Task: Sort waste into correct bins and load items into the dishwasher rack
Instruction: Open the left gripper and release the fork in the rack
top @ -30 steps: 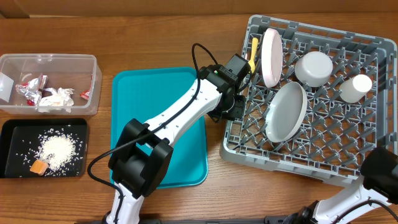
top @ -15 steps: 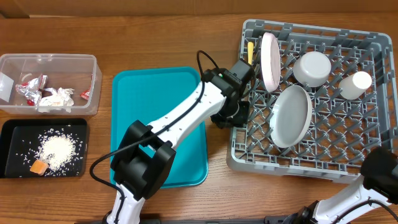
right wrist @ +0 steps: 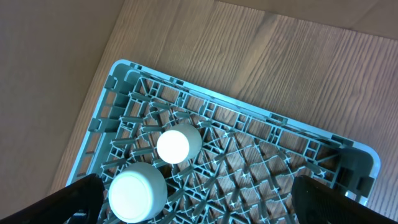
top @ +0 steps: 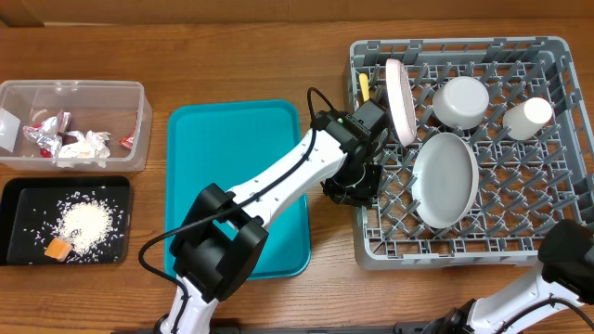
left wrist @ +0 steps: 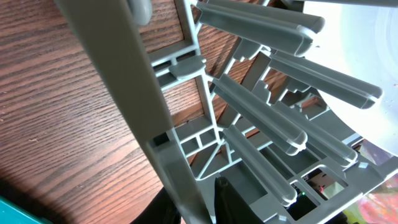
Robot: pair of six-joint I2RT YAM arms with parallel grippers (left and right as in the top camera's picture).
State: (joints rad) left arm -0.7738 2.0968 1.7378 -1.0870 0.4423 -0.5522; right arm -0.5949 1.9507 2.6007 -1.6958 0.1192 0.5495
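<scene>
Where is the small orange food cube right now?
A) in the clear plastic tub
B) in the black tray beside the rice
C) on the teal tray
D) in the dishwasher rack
B: the orange food cube lies in the black tray, at the lower left edge of the rice pile.

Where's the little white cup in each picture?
Overhead: cup at the top right, inside the rack.
Left wrist: not in it.
Right wrist: cup left of centre, beside the bigger bowl.
Shared landmark: the grey rack, in all three.
</scene>
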